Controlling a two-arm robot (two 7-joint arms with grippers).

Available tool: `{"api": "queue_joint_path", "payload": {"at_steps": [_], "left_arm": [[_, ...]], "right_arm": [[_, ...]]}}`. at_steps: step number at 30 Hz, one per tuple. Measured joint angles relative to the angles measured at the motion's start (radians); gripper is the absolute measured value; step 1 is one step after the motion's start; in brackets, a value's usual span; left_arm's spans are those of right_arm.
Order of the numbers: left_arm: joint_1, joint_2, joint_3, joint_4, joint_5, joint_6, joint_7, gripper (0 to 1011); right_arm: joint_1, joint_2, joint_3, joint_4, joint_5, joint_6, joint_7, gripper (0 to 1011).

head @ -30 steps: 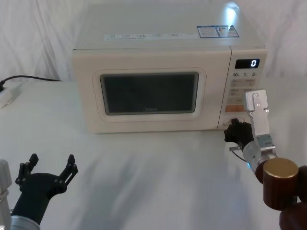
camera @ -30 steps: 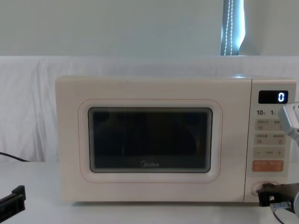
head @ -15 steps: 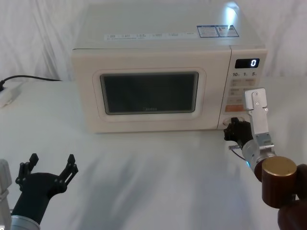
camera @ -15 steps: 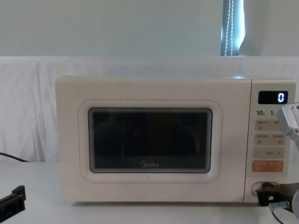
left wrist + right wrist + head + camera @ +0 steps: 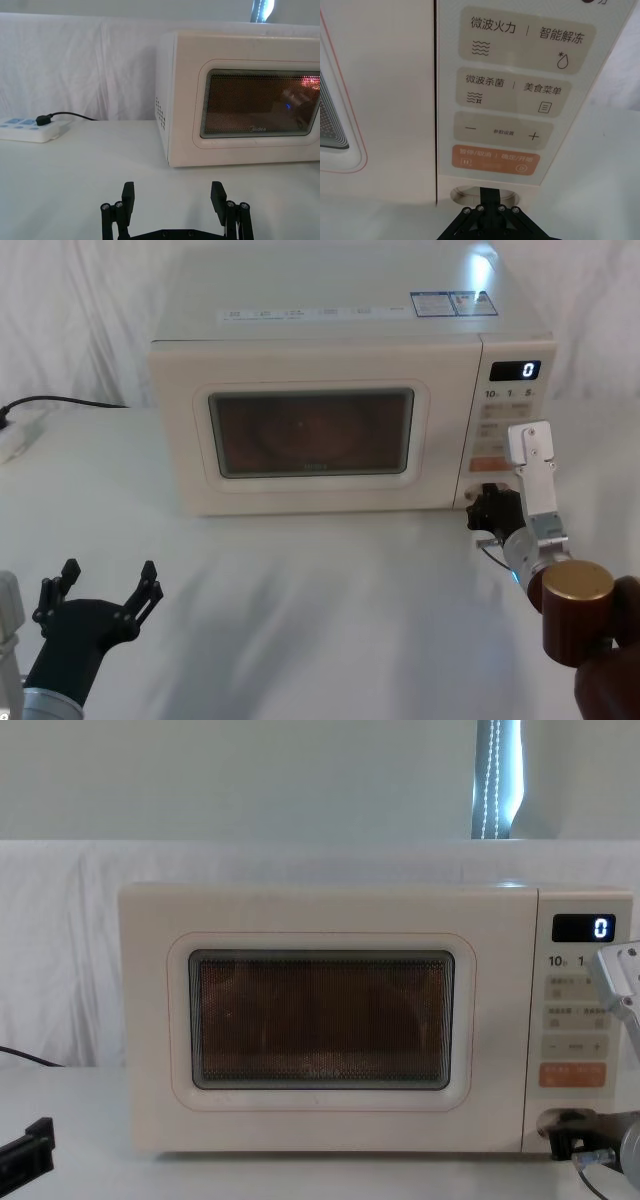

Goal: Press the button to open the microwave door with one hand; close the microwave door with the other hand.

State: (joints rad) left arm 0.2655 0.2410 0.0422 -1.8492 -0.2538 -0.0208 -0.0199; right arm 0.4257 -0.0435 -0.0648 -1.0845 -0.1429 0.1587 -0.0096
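Right gripper point(image 5: 487, 508) tips together on cream button point(image 5: 465, 192); microwave door point(image 5: 320, 1020) window lit orange inside.

Head cam looks down from above at the whole microwave point(image 5: 350, 420) on the worktop point(image 5: 300, 610). Chest cam sits low, facing the microwave door point(image 5: 325, 1020) square on. Left wrist cam sees it from further off, right wrist cam is jammed up against the control panel point(image 5: 515, 95).

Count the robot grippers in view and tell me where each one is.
2. The left gripper hovers low over the table, well in front of the microwave door, fingers spread. The right gripper is at the button, at the control panel's bottom.
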Motion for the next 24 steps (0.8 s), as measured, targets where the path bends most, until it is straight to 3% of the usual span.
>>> {"api": "queue_joint_path", "payload": {"at_steps": [24], "left_arm": [[0.000,0.000,0.000,0.000,0.000,0.000,0.000,1001]], "right_arm": [[0.024,0.001,0.014,0.023,-0.007,-0.001,0.002,0]]}}
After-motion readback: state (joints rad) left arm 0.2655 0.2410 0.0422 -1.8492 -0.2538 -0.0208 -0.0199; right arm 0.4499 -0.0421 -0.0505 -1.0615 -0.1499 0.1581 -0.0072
